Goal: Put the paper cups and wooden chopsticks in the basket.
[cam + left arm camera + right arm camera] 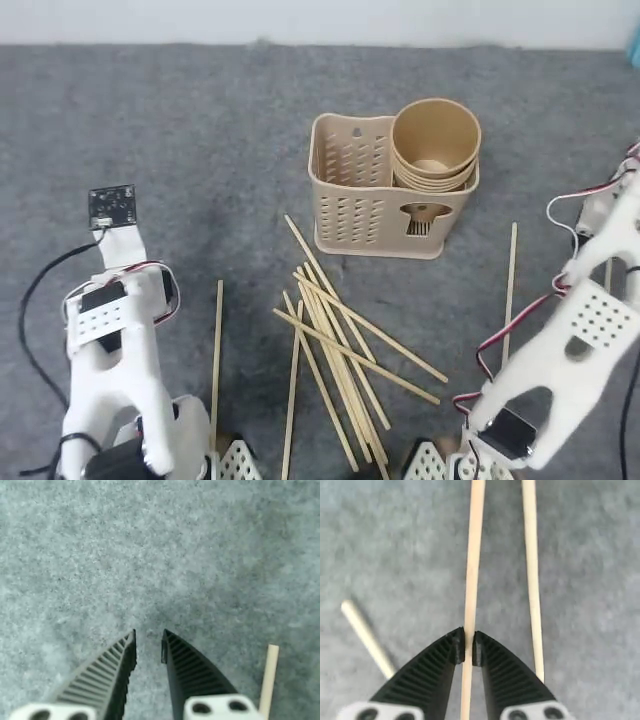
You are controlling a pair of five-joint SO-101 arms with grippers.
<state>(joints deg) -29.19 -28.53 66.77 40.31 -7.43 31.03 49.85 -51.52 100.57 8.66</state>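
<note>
A beige perforated basket (350,215) stands mid-table, and its right compartment holds a stack of brown paper cups (435,140). In front of it several wooden chopsticks (340,350) lie crossed on the grey carpet. My right gripper (468,645) is shut on one chopstick (472,570), low over the carpet. Beside that one a second chopstick (532,580) runs parallel, and the end of a third (367,637) lies on the other side. My left gripper (148,640) is nearly shut just above bare carpet with nothing between its fingers. A chopstick end (269,675) lies beside it.
A lone chopstick (217,350) lies next to the left arm (115,350). Another (510,290) lies near the right arm (570,360). Both arm bases stand at the near edge. A pale wall strip borders the far side.
</note>
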